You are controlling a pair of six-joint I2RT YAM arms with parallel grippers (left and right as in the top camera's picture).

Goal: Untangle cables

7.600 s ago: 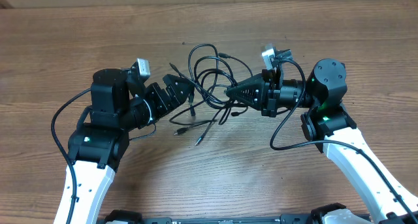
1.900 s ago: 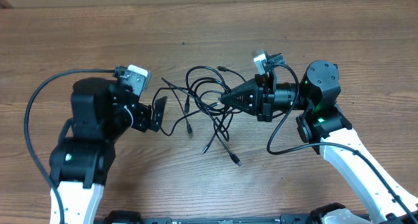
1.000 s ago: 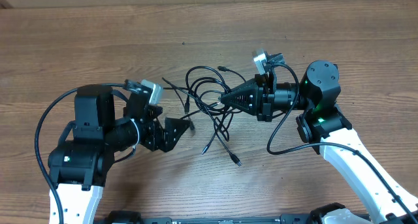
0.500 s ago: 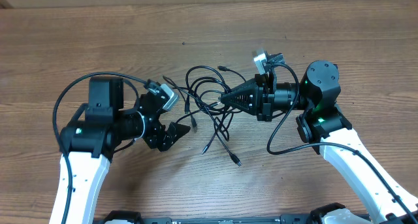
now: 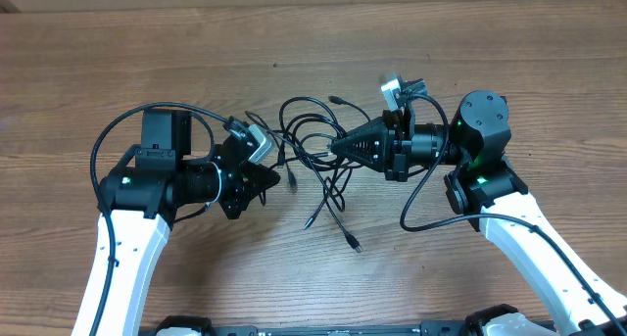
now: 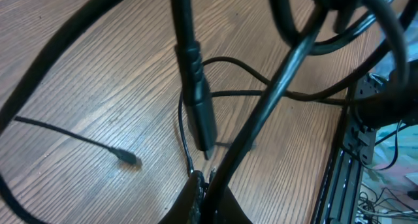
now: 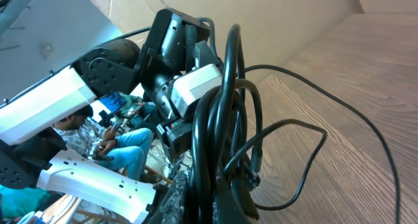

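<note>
black cables (image 5: 312, 140), brown wood-grain table (image 5: 147, 62)

Counter (image 5: 118, 72): brown wood grain, matt, smooth, fine streaks. Cables (image 5: 312, 140): thin black plastic/rubbery jackets, smooth, slight sheen in wrist views. Plug (image 6: 199, 100): black moulded plastic, semi-gloss, ribbed collar. Left tool (image 5: 270, 178) & right tool (image 5: 336, 148): matt black plastic. Arm shells (image 5: 122, 267): white plastic, smooth, glossy; joint housings black, matt.
</note>
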